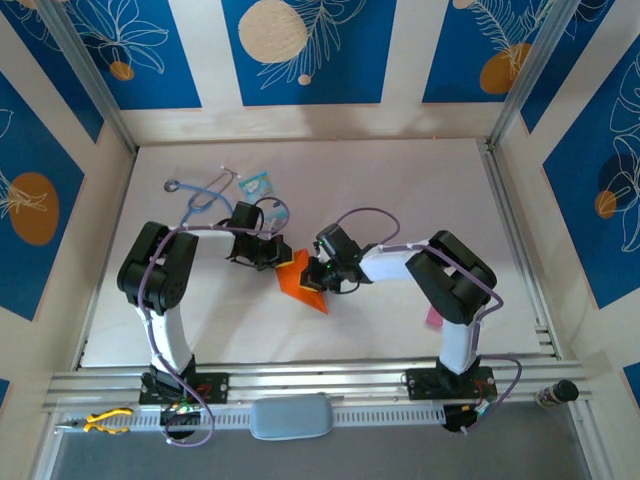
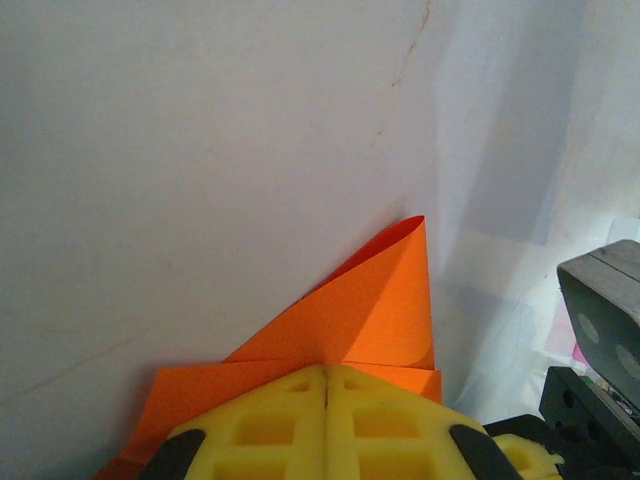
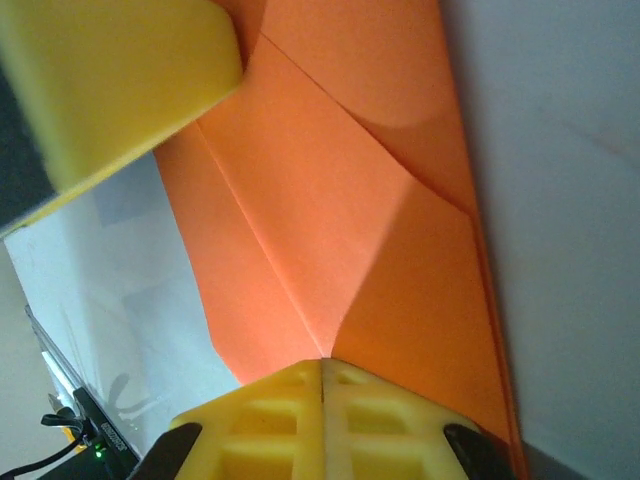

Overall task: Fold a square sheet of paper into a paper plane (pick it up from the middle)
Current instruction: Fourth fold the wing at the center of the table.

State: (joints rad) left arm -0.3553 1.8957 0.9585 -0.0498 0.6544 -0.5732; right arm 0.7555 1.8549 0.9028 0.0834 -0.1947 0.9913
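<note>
The square sheet of paper (image 1: 300,281) is bright orange and partly folded, with slanted flaps and a crease, and lies mid-table between both arms. In the left wrist view the paper (image 2: 360,320) spreads out from under the yellow jaws of my left gripper (image 2: 326,372), which are closed together on its edge, with one flap curling upward. My right gripper (image 3: 322,362) is shut and presses on top of the sheet, where the paper's (image 3: 330,230) crease runs into the jaw line. From above, the left gripper (image 1: 270,256) and right gripper (image 1: 322,272) flank the sheet closely. A left finger (image 3: 120,80) presses the far end.
A blue-tubed stethoscope (image 1: 203,195) and a light-blue packet (image 1: 255,184) lie behind the left arm. A pink strip (image 1: 434,318) sits by the right arm's base. Yellow-handled pliers (image 1: 105,420) and a grey pad (image 1: 290,417) rest on the front rail.
</note>
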